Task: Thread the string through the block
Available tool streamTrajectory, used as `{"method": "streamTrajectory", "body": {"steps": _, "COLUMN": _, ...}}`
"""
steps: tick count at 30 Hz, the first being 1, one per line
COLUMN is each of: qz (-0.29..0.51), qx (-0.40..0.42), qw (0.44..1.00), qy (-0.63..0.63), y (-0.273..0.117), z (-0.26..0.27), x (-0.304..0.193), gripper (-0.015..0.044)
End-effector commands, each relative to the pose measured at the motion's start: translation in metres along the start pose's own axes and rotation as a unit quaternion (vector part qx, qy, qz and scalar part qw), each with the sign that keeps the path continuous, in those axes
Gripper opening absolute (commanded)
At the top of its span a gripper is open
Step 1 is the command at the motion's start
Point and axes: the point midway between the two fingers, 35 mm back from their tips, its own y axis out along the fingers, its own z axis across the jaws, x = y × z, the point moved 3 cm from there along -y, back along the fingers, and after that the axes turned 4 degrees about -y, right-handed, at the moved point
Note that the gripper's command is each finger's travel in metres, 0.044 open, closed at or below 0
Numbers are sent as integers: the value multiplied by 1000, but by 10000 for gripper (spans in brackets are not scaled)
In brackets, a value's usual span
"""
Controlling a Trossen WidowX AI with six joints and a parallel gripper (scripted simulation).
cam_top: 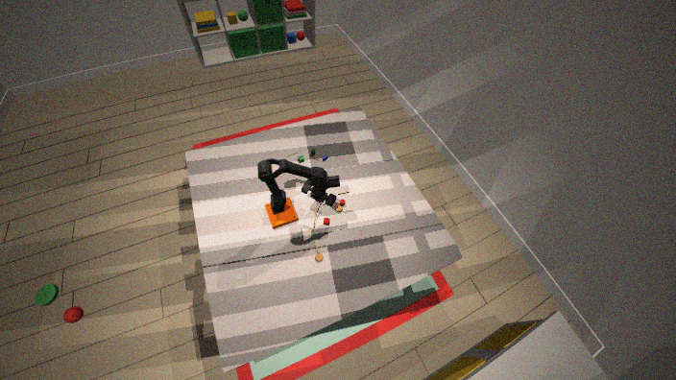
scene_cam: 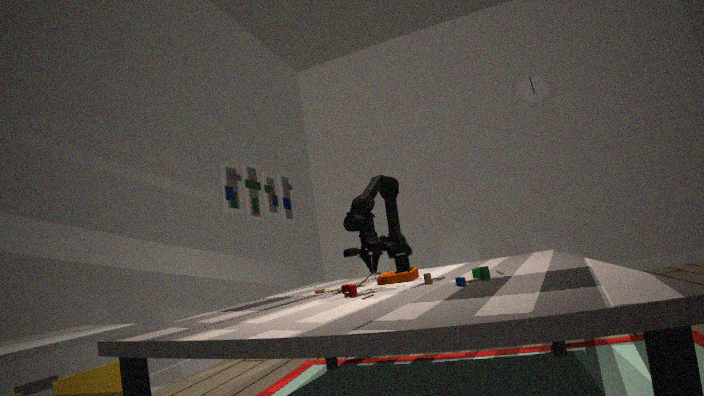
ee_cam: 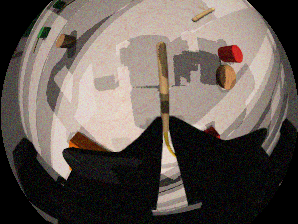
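A black arm (cam_top: pixel 292 168) (scene_cam: pixel 393 212) of chunky, rounded joints and slimmer links rises from a bright orange square base plate (cam_top: pixel 290 219) (scene_cam: pixel 386 280). Farthest along the arm from the plate, the black gripper (scene_cam: pixel 373 272) (ee_cam: pixel 165 120) has two tapering, pointed fingers.

Black arm (cam_top: pixel 294 169) (scene_cam: pixel 393 215), orange base plate (cam_top: pixel 290 221) (scene_cam: pixel 385 281) — and a yellow string (cam_top: pixel 314 232) (ee_cam: pixel 169 145) over grey-and-white patchwork on the table (cam_top: pixel 269 278) (scene_cam: pixel 320 345).

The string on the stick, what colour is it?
Yellow. The string shows best in the wrist view.
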Motion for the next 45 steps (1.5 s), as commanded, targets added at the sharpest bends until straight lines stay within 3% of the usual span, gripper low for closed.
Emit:
{"method": "streamTrajectory", "body": {"steps": 1, "qz": 0, "qx": 0, "qw": 1000, "qy": 0, "y": 1, "z": 0, "x": 0, "gripper": 0}}
{"method": "streamTrajectory", "body": {"steps": 8, "qz": 0, "qx": 0, "qw": 1000, "qy": 7, "y": 0, "z": -1, "x": 0, "gripper": 0}}
{"method": "streamTrajectory", "body": {"steps": 23, "qz": 12, "qx": 4, "qw": 985, "qy": 170, "y": -2, "z": -14, "x": -9, "gripper": 0}}
{"method": "streamTrajectory", "body": {"steps": 45, "qz": 30, "qx": 5, "qw": 915, "qy": 403, "y": -5, "z": -34, "x": -24, "gripper": 0}}
